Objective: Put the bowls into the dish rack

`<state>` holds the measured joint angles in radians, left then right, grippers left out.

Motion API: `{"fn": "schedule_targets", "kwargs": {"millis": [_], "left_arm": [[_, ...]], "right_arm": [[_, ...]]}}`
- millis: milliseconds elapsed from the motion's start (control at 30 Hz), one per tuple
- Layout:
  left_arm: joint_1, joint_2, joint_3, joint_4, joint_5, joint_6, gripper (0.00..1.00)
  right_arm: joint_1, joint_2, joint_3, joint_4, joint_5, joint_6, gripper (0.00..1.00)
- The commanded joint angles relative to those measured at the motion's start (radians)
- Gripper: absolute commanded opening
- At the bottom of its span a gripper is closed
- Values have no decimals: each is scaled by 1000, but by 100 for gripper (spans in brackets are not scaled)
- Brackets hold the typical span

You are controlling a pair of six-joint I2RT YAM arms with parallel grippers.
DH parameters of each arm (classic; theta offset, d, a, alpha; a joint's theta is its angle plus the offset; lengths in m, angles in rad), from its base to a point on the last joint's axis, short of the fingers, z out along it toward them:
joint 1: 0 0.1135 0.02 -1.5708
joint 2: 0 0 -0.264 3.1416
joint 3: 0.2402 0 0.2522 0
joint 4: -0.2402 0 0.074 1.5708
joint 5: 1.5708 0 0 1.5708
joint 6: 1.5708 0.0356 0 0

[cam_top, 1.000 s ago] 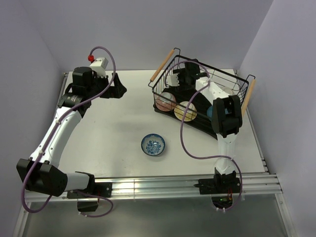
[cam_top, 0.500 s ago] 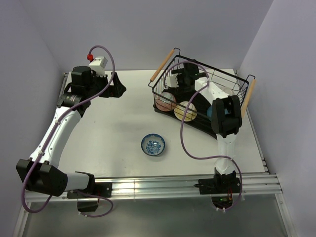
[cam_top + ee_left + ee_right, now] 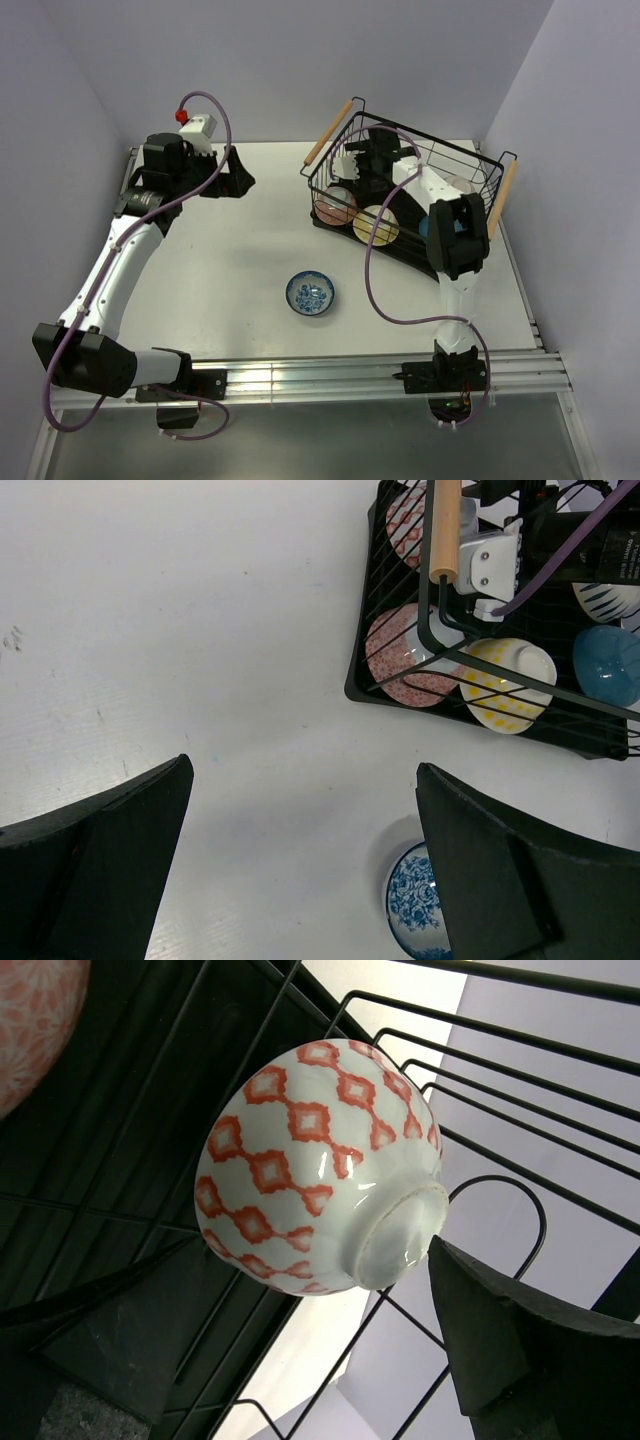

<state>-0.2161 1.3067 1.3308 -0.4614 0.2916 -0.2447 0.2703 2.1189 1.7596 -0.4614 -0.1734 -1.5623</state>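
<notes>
The black wire dish rack (image 3: 455, 152) stands at the back right with wooden handles. A pink bowl (image 3: 335, 205), a yellow one (image 3: 378, 226) and a teal one (image 3: 608, 665) lean inside it. My right gripper (image 3: 364, 160) reaches into the rack's far corner and is open. In the right wrist view a white bowl with red diamonds (image 3: 310, 1160) rests on its side against the rack wires, its foot just clear of my right finger (image 3: 530, 1360). A blue floral bowl (image 3: 310, 293) sits on the table. My left gripper (image 3: 236, 172) hovers open at the back left, holding nothing.
In the left wrist view the blue floral bowl (image 3: 415, 905) lies partly behind the right finger (image 3: 510, 880), and the rack's near handle (image 3: 446, 525) shows above. Walls close in on both sides. A metal rail (image 3: 300, 380) runs along the near edge.
My right gripper's jaws have spread wider and let go of the red-diamond bowl in the rack. The left arm and the blue floral bowl have not moved.
</notes>
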Motion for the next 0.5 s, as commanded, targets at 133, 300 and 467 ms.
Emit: {"fn": "schedule_targets", "kwargs": {"millis": [133, 300, 467], "left_arm": [[7, 2, 65, -25, 44, 16, 100], [7, -7, 56, -36, 73, 9, 99], [7, -3, 57, -57, 102, 5, 99]], "right_arm": [[9, -97, 60, -74, -35, 47, 100], [0, -112, 106, -115, -64, 112, 100], [-11, -146, 153, -158, -126, 215, 100]]}}
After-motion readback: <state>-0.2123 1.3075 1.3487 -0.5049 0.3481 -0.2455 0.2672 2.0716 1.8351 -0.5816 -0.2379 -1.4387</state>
